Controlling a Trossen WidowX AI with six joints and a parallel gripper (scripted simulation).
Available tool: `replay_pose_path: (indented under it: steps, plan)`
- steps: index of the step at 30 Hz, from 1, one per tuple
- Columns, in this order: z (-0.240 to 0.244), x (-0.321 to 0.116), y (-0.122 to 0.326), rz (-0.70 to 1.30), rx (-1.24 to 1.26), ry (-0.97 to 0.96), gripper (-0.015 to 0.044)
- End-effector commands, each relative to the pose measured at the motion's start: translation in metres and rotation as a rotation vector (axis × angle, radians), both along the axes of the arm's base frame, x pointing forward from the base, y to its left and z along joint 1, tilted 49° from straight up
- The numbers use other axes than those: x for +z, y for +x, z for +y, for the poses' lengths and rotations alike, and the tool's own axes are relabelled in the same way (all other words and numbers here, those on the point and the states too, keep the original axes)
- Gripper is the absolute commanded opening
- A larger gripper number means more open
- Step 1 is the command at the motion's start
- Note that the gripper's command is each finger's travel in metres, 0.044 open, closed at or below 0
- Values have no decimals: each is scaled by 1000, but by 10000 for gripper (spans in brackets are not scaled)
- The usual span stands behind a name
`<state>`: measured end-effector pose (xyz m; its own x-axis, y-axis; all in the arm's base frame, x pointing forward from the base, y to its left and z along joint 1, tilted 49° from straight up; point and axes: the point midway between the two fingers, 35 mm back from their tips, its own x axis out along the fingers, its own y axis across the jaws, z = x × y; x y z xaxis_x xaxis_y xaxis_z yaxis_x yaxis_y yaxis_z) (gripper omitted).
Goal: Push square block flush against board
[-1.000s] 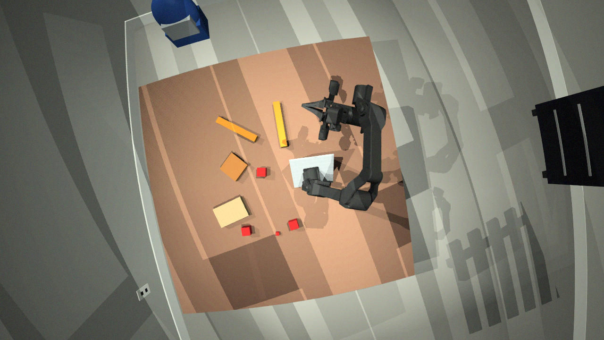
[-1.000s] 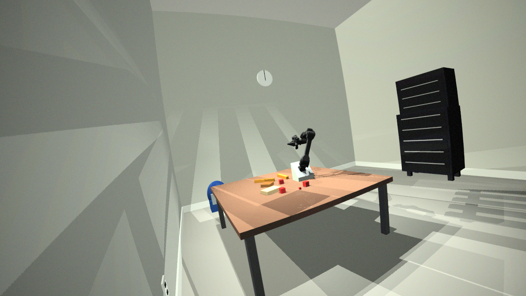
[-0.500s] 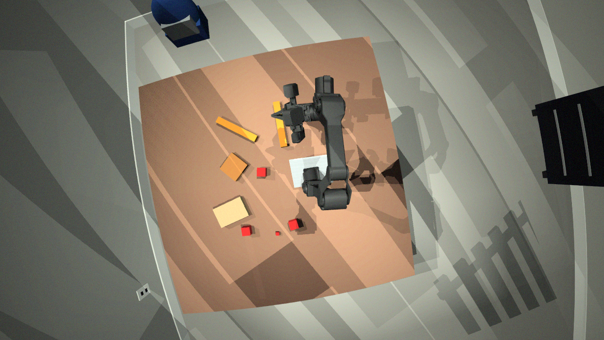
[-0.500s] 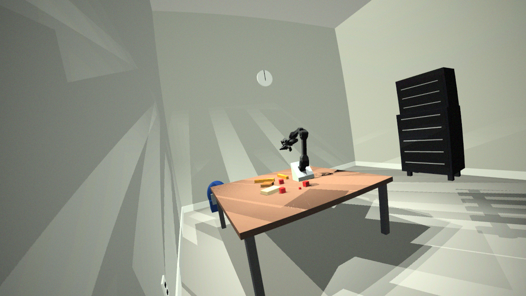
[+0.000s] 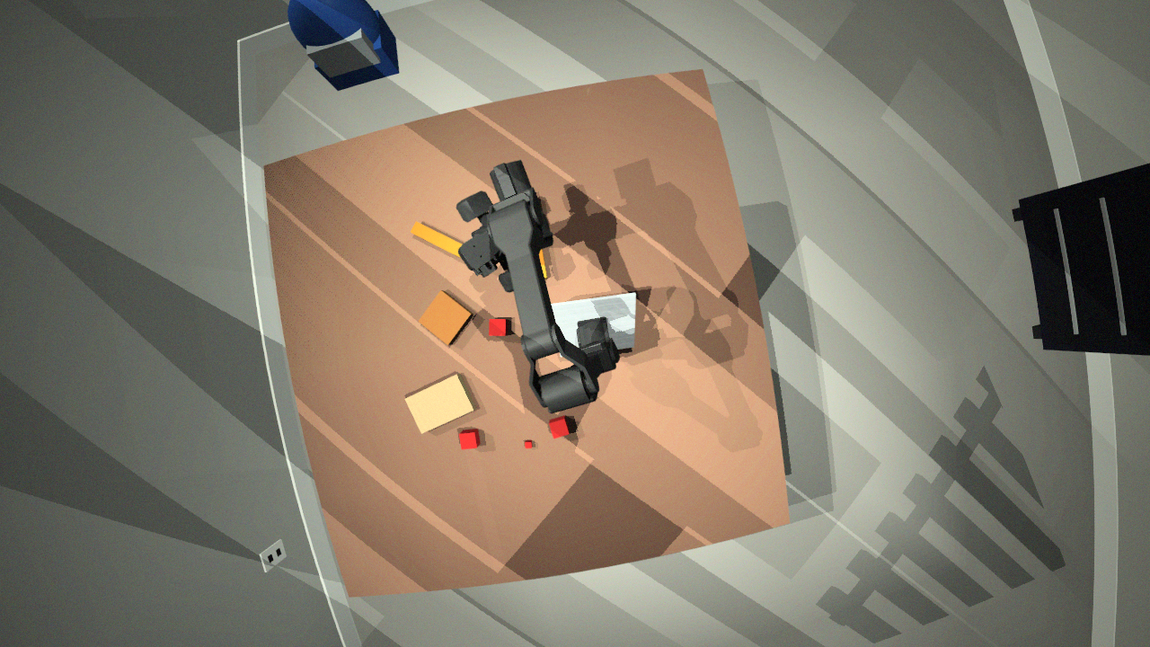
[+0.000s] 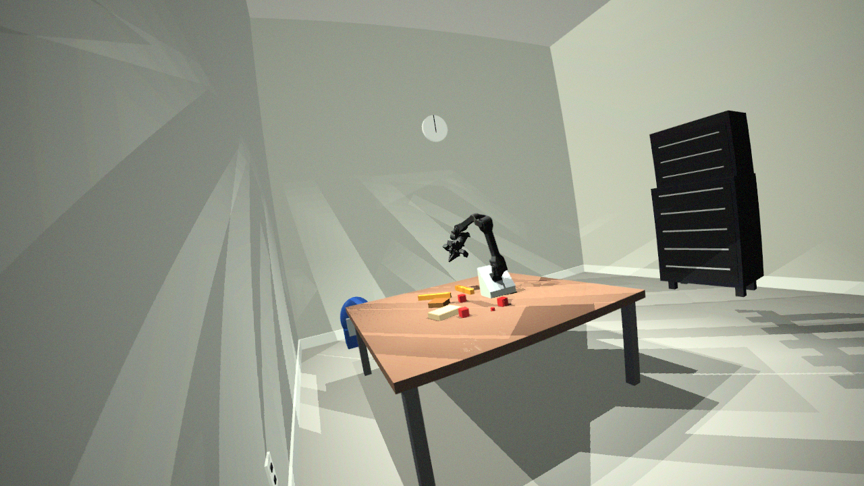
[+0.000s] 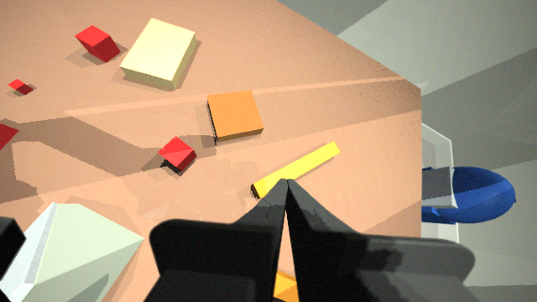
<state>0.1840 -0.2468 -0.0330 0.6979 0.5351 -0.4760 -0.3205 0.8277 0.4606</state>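
The orange square block (image 5: pixel 444 315) (image 7: pixel 234 114) (image 6: pixel 439 304) lies flat on the table, apart from everything. A thin yellow board (image 5: pixel 432 234) (image 7: pixel 299 166) (image 6: pixel 433 295) lies beyond it, with a gap between them. A second yellow board (image 5: pixel 544 261) (image 7: pixel 285 288) (image 6: pixel 465 289) is mostly hidden under my arm. My gripper (image 5: pixel 481 265) (image 6: pixel 452 258) (image 7: pixel 286 184) is shut and empty. It hangs well above the table, with its tips over the near end of the first board in the wrist view.
A cream rectangular block (image 5: pixel 437 402) (image 7: pixel 159 50) lies further left. Red cubes (image 5: pixel 498 325) (image 7: pixel 178 153), (image 5: pixel 468 438) (image 7: pixel 97 42), (image 5: pixel 561 425) are scattered about. The white arm base (image 5: pixel 614 309) (image 7: pixel 84 239) stands mid-table. A blue bin (image 5: pixel 345 39) (image 7: pixel 474 195) sits off the table's edge.
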Motion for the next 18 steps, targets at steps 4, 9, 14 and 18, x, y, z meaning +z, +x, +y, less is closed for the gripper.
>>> replay_pose_path:
  steps: [4, 9, 14, 18]
  plan:
    - [41, -15, 32, 97, 173, 16, 0]
    - [68, -23, 52, 152, 295, 0, 0]
    - [97, -33, 68, 210, 407, -29, 0]
    - [124, -40, 81, 238, 525, -64, 0]
